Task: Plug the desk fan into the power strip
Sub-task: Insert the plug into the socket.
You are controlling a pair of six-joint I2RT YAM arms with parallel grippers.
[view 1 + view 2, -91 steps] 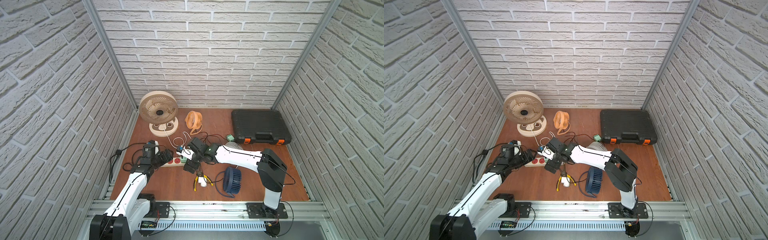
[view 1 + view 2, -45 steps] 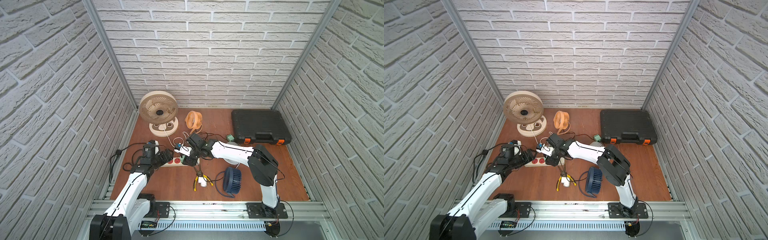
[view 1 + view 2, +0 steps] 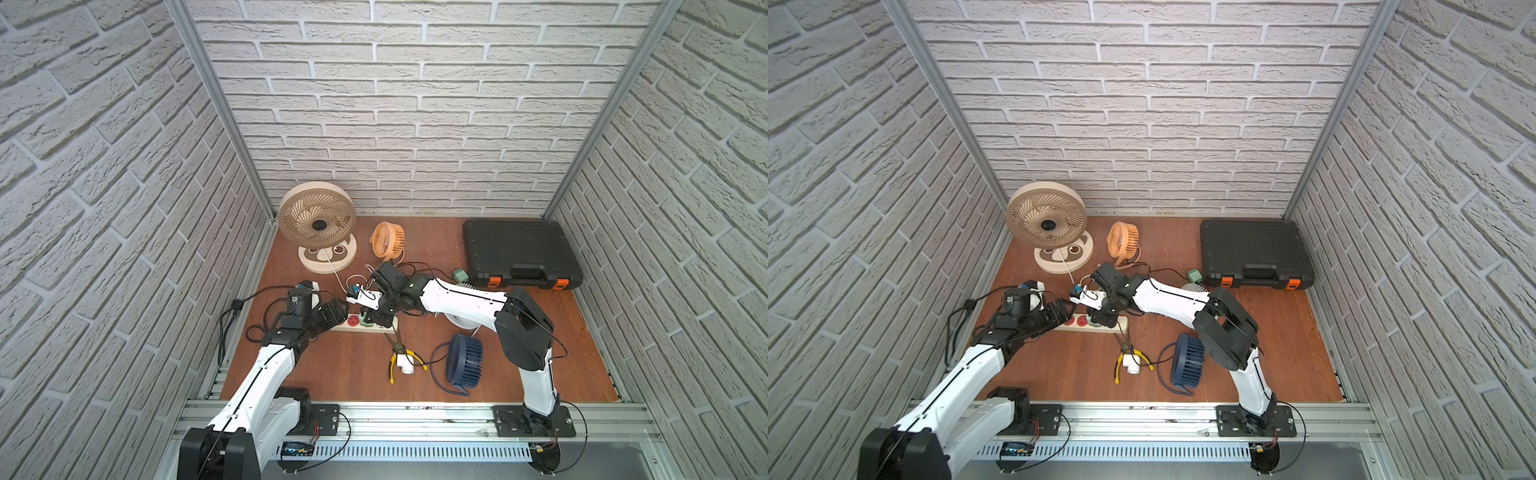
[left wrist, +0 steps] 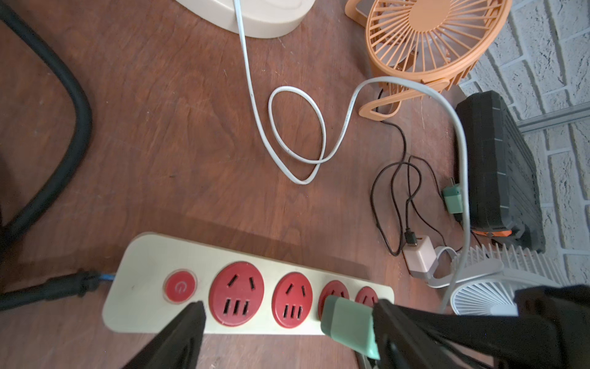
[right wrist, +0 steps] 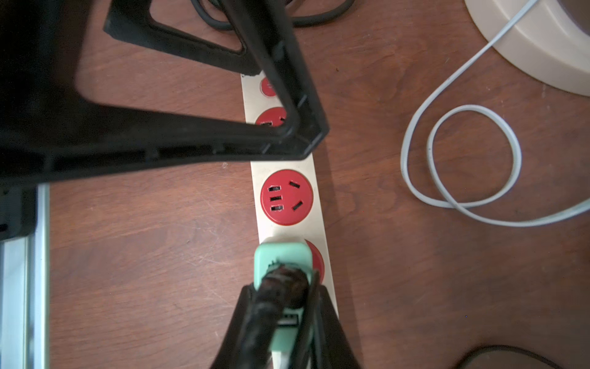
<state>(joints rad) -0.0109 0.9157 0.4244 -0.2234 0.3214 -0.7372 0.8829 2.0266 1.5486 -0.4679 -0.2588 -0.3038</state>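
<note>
The cream power strip [image 3: 353, 321] [image 3: 1075, 322] [image 4: 153, 255] [image 5: 255, 166] lies left of centre on the wooden floor. Over its third red socket sits a green plug [image 5: 282, 258] [image 4: 348, 322]; its prongs are hidden. My right gripper [image 5: 285, 319] [image 3: 374, 318] [image 3: 1102, 318] is shut on it. My left gripper [image 4: 287, 322] [image 3: 336, 311] [image 3: 1065, 311] stands open just above the strip's switch end, holding nothing. The beige desk fan [image 3: 317, 224] [image 3: 1047, 224] stands at the back left. Its white cable [image 4: 255, 111] [image 5: 415, 143] loops on the floor and leads toward the right gripper.
Behind the strip are an orange fan [image 3: 388, 240] and a black case [image 3: 519, 253], with a second green adapter [image 3: 460, 275] nearby. A white fan [image 3: 459, 322], a blue fan [image 3: 465, 363] and yellow pliers [image 3: 401, 359] lie right of the strip. The strip's black cord [image 3: 226, 332] runs along the left wall.
My right gripper has gone from open to shut on the green plug over the strip, and its arm has shifted a little. The left arm has not moved.
</note>
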